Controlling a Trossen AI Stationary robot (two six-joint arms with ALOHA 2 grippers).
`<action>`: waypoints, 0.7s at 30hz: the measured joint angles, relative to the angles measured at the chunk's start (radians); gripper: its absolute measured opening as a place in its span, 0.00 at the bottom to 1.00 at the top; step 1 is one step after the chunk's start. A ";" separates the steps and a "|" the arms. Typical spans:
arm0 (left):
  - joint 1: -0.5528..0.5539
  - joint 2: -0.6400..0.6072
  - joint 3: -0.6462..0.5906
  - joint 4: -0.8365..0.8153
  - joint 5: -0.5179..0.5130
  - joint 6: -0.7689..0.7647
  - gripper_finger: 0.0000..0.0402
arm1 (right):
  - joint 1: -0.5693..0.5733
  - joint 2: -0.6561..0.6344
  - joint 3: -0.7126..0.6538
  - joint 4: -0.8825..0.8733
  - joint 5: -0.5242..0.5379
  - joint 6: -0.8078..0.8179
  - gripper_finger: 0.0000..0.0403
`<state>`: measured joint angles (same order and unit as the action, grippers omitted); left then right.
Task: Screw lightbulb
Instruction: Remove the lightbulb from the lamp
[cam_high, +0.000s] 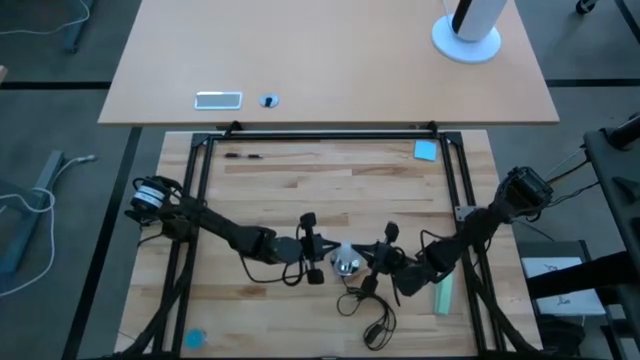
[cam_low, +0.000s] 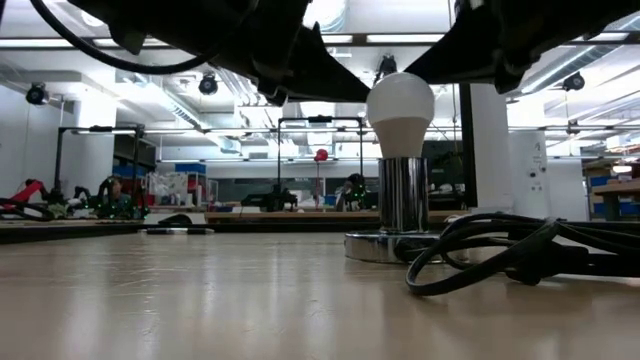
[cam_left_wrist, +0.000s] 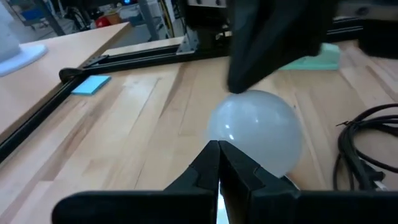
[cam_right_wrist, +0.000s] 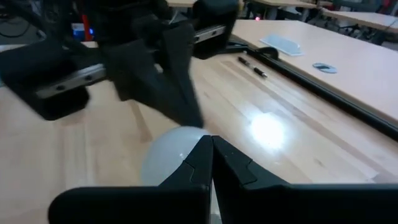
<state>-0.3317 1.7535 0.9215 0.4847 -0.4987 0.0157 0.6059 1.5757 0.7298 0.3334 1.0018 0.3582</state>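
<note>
The white frosted lightbulb (cam_low: 401, 112) stands upright with its screw base in the silver socket (cam_low: 403, 205), which sits on a round silver disc (cam_low: 385, 246) on the wooden table. From above, the lightbulb (cam_high: 347, 262) lies between my two grippers. My left gripper (cam_high: 324, 262) is shut at its left side and my right gripper (cam_high: 372, 262) is shut at its right side. The left wrist view shows the bulb's dome (cam_left_wrist: 255, 130) just past my shut left fingertips (cam_left_wrist: 219, 149). The right wrist view shows the dome (cam_right_wrist: 168, 155) just past my shut right fingertips (cam_right_wrist: 211, 146). My left gripper has its shut fingertips at the upper left side of the bulb's dome (cam_left_wrist: 230, 140), coming in slanting down from the table's left. They seem to rest against the glass. My right gripper has its shut fingertips at the upper right side of the dome (cam_right_wrist: 183, 149), coming in slanting down from the table's right. They seem to rest against it. The bulb stays upright in the socket.
A black cord (cam_low: 520, 250) lies coiled at the socket's near right side (cam_high: 372, 318). A pale green block (cam_high: 443, 295) lies on the near side of my right arm. A blue note (cam_high: 426, 150) and a pen (cam_high: 243, 155) lie near the far black frame rail (cam_high: 320, 135).
</note>
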 joint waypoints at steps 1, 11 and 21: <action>-0.001 0.000 0.000 0.000 0.002 -0.002 0.00 | -0.006 0.000 -0.001 -0.002 0.005 -0.008 0.00; -0.005 -0.011 0.000 -0.005 -0.069 -0.031 0.00 | 0.013 -0.067 0.008 -0.006 0.010 -0.121 0.00; -0.005 -0.010 0.000 0.003 0.022 -0.031 0.00 | 0.043 -0.024 -0.007 -0.013 -0.083 -0.004 0.00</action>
<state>-0.3370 1.7435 0.9215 0.4877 -0.4772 -0.0157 0.6489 1.5521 0.7227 0.3199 0.9183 0.3545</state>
